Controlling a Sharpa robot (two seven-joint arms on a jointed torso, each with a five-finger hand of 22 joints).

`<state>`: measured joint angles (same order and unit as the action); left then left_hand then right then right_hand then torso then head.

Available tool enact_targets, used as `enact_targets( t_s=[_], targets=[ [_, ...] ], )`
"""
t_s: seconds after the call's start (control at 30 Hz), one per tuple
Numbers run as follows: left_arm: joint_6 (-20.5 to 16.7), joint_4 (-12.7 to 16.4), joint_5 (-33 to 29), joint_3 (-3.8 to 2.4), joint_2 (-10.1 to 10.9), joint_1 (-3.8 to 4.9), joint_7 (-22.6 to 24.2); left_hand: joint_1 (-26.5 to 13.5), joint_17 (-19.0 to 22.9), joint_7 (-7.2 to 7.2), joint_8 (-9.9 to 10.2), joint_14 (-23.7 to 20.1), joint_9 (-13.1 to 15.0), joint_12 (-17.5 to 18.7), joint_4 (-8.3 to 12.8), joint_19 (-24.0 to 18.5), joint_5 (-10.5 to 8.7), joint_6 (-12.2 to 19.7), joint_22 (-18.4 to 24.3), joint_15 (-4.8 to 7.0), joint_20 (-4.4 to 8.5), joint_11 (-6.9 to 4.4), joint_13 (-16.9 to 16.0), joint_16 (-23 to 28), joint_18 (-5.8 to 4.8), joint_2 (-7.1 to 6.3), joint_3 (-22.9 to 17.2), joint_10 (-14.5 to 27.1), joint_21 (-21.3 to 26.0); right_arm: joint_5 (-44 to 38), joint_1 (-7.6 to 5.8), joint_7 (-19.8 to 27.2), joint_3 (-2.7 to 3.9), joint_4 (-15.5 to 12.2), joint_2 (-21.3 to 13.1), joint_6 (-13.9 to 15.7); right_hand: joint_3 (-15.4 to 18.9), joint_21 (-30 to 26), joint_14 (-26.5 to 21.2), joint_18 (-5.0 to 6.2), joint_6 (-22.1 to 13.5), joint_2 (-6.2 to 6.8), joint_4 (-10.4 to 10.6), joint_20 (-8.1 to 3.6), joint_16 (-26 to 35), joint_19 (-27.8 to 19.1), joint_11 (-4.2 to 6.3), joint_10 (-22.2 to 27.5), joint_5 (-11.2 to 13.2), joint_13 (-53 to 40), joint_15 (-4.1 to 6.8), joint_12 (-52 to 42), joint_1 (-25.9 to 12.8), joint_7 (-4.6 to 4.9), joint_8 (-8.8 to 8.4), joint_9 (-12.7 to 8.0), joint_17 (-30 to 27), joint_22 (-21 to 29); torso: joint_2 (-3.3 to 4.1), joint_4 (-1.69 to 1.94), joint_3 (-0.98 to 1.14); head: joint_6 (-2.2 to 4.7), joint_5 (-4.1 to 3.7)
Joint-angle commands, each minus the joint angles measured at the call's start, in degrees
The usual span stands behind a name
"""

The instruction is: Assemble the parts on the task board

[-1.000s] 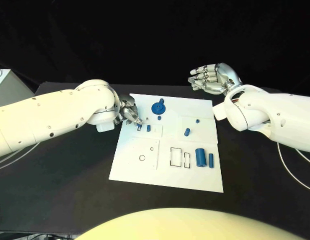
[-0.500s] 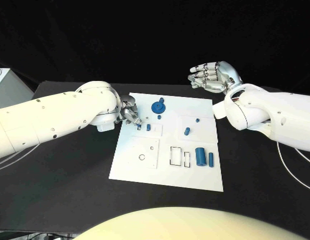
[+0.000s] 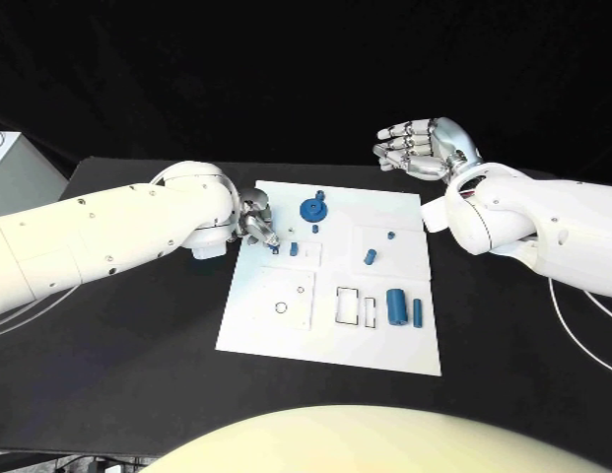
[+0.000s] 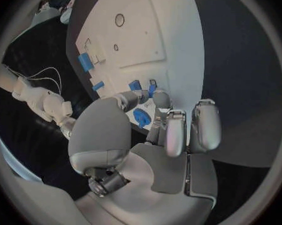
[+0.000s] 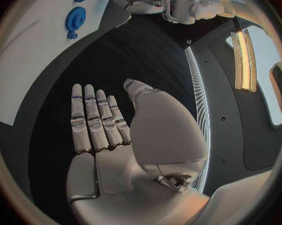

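Head view showed the left hand (image 3: pixel 256 225) at the left edge of the white board (image 3: pixel 331 340), toward its far end, fingers (image 3: pixel 267 236) curled down over a pair of small blue pegs (image 3: pixel 295 250) standing just beside them to the right. Left wrist view had the fingertips (image 4: pixel 154 92) bunched around a small blue piece (image 4: pixel 151 87), which looked pinched between thumb and finger, though the contact was too small to be sure of. The move ahead seemed to turn on that closeness: the pegs lay immediately right of the left fingers, upright, long axis vertical, and well apart from the right hand (image 3: pixel 417 148). That right hand hung beyond the board's far right corner, fingers apart and holding nothing. The board looked flat, matte and rigid on the black surface (image 3: pixel 135 374). A round blue gear (image 3: pixel 312 210) with a toothed rim lay near the far edge; two smooth blue cylinders (image 3: pixel 404 309) lay side by side toward the near right, their long axes running near to far, beside empty rectangular outlines (image 3: pixel 350 306).
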<state>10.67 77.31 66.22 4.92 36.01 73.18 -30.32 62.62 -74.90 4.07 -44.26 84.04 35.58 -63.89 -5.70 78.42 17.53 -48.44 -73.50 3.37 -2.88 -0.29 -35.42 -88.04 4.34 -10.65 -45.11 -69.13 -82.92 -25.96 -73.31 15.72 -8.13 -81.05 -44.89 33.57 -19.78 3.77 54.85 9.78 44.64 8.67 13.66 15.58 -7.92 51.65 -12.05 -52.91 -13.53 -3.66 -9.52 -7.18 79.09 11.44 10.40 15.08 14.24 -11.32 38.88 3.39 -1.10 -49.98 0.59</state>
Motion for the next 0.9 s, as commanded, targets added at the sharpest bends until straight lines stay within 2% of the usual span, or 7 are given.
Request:
enact_targets(
  t_s=[0.03, 0.5, 0.9],
  targets=[
    [0.2, 0.1, 1.2, -0.01, -0.1, -0.04, 1.0, 0.2, -11.5, 0.02, -0.4, 4.9, 0.0, -0.2, 9.1, 0.5, 0.09, -0.3, 0.1, 0.3, 0.05, -0.13, 0.1, -0.3, -0.48, 0.8, -8.9, -0.3, -0.2, 0.1, 0.02, 1.1, 0.01, -0.1, 0.0, -0.2, -0.1, 0.0, 0.4, 0.73, 0.3, -0.34, -0.3, 0.05, 0.5, 0.3, -0.04, -0.4, -0.3, 0.1, 0.05, 0.5, -0.4, 3.98, -0.36, -0.1, -0.1, 0.2, 0.03, -0.03, 0.04, -0.02, 0.03],
    [1.1, 0.5, 0.2, 0.0, 0.0, -0.08, 1.3, 0.2, -11.5, 0.01, -0.4, 4.9, 0.0, -0.2, 9.2, 0.4, 0.01, -0.3, 0.1, 0.3, 0.07, -0.14, 0.0, -0.3, -0.47, 0.79, -8.9, -0.3, -0.2, 0.1, 0.02, 1.0, 0.01, 0.0, 0.0, -0.2, -0.1, 0.0, 0.4, 0.71, 0.3, -0.32, -0.3, 0.05, 0.5, 0.3, -0.06, -0.5, -0.4, 0.0, 0.04, 0.6, -0.4, 4.02, -0.41, -0.1, -0.2, 0.3, 0.03, -0.07, 0.02, -0.02, -0.05],
    [1.8, 0.5, -1.1, 0.0, 0.0, -0.08, 1.6, 0.3, -11.7, -0.02, -0.4, 5.0, 0.0, -0.2, 9.3, 0.4, 0.0, -0.4, 0.1, 0.32, 0.09, -0.17, -0.1, -0.4, -0.48, 0.86, -9.0, -0.4, -0.2, 0.2, 0.03, 0.8, 0.01, 0.1, 0.1, -0.4, 0.0, -0.1, 0.5, 0.69, 0.4, -0.27, -0.4, 0.07, 0.7, 0.2, -0.1, -0.6, -0.3, 0.1, 0.0, 0.8, -0.6, 4.08, -0.51, -0.2, -0.4, 0.5, 0.04, 0.06, 0.04, -0.02, -0.12]
  ],
)
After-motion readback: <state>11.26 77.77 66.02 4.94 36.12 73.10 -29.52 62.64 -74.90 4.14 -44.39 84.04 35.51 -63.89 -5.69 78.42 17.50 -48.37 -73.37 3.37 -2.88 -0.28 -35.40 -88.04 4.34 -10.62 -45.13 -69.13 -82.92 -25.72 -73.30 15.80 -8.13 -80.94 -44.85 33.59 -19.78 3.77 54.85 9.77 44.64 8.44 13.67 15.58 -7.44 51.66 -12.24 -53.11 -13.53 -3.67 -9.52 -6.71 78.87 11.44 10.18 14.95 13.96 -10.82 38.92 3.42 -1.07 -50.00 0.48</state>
